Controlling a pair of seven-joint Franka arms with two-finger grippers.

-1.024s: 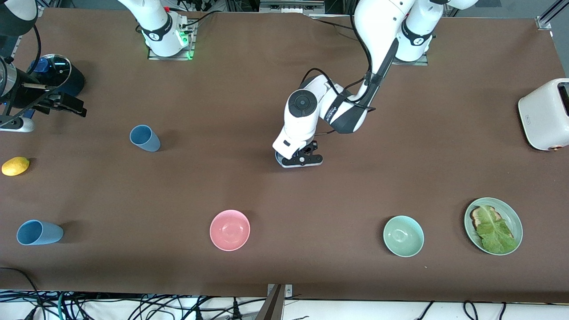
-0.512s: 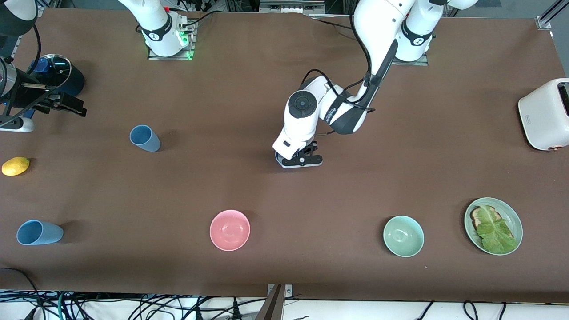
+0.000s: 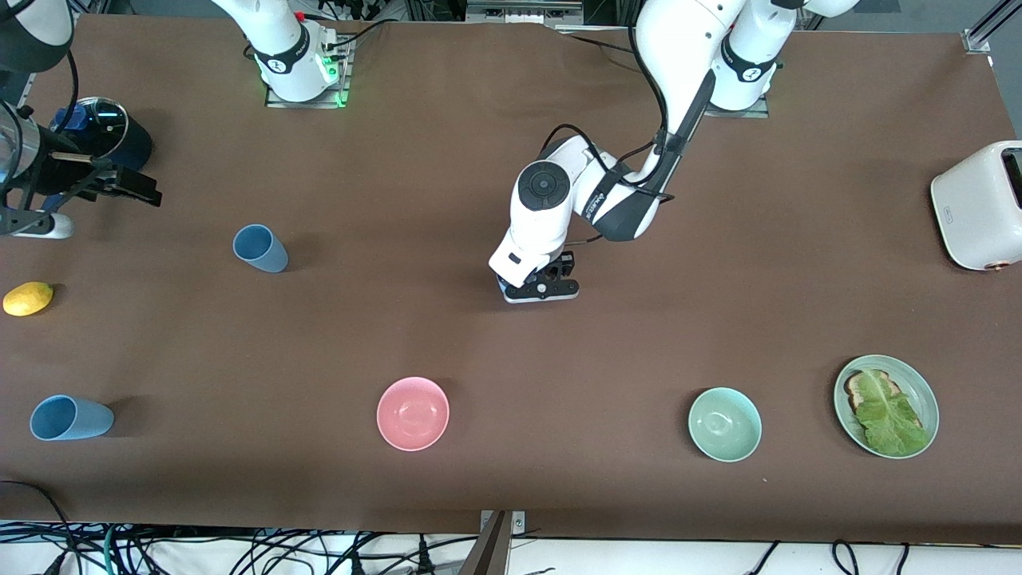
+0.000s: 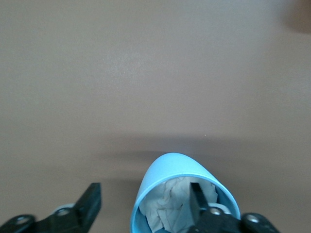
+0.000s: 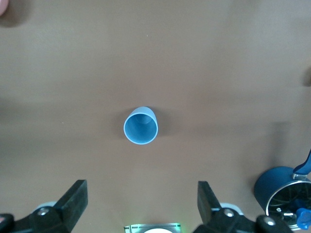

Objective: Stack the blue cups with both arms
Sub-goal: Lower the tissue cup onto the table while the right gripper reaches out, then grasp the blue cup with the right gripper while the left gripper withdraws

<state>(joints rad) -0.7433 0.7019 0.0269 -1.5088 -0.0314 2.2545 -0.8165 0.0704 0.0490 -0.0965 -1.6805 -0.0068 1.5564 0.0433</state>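
Your left gripper [image 3: 543, 289] sat low over mid-surface [image 3: 511, 343]. Only the left wrist view showed a blue cup [image 4: 182, 196] there, one finger [image 4: 198, 198] inside it, fingers spread. Your right gripper [image 5: 141, 204] hung open over another cup [image 5: 141, 125]. A third cup [image 3: 70, 418] lay nearer the camera.

Open brown surface [image 3: 511, 351] around upright blue cup [image 3: 260, 247]; nothing stands beside it. Lemon [image 3: 28, 298] and upright blue cup [image 3: 70, 418] crowd the right arm's end. Pink bowl [image 3: 413, 413] and green bowl [image 3: 724, 424] line the camera-side edge.
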